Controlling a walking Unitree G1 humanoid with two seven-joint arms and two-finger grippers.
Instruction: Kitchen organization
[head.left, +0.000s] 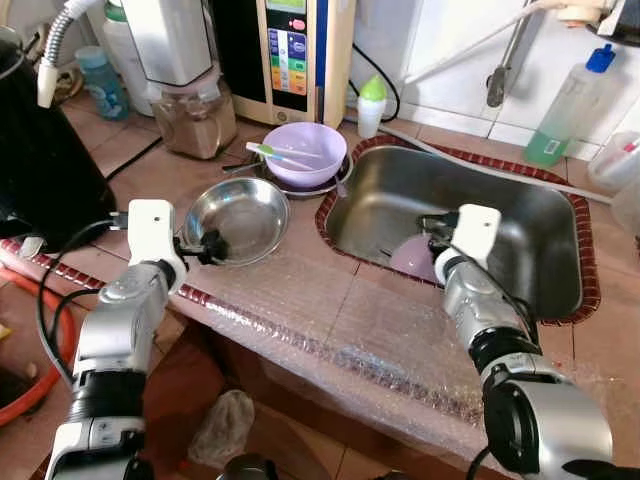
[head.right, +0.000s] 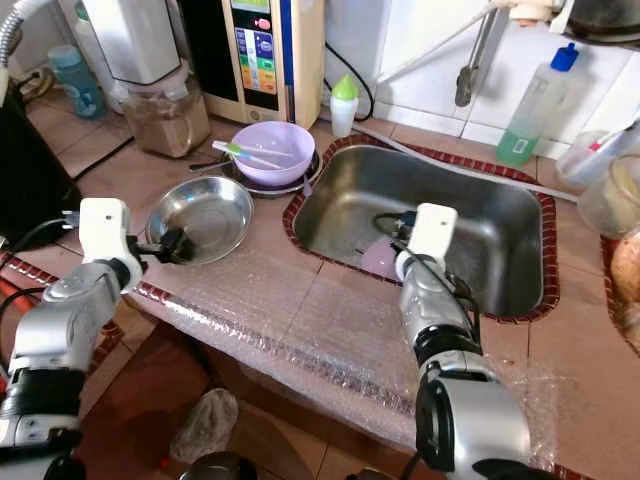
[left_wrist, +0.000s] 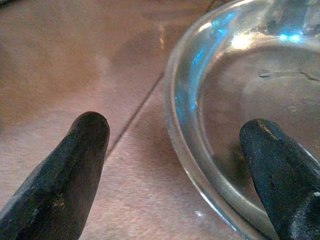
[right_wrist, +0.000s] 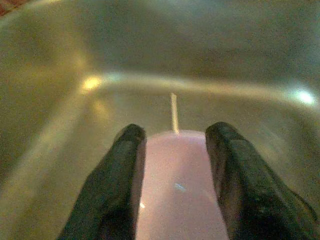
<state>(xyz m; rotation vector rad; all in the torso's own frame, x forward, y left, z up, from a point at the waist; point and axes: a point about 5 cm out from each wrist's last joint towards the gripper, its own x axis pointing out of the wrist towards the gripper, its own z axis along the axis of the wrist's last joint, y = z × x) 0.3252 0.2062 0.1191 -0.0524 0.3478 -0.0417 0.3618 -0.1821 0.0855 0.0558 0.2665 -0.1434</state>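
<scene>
- The left gripper (head.left: 205, 245) straddles the rim of the steel bowl (head.left: 240, 215) on the counter, fingers apart, one inside, ready to pinch
- The right gripper (right_wrist: 175, 150), down in the sink (head.left: 540, 225), seems closed on the pink cup (right_wrist: 172, 185) to lift it

Counter (head.left: 150, 170): reddish-brown tile. Sink (head.left: 520, 215): grey steel with a dark red patterned border. Bowl (head.left: 305, 152): lilac, holding a green-and-white utensil (head.left: 280, 155). Pan (head.left: 238, 215): shiny silver. Cup (head.left: 412, 258) in the sink: pale pink. Bottle (head.left: 570, 105): clear, green liquid, blue cap. Wrap (head.left: 330, 320) on the counter edge: clear bubble pattern. Gripper fingers (left_wrist: 65, 180): black.
</scene>
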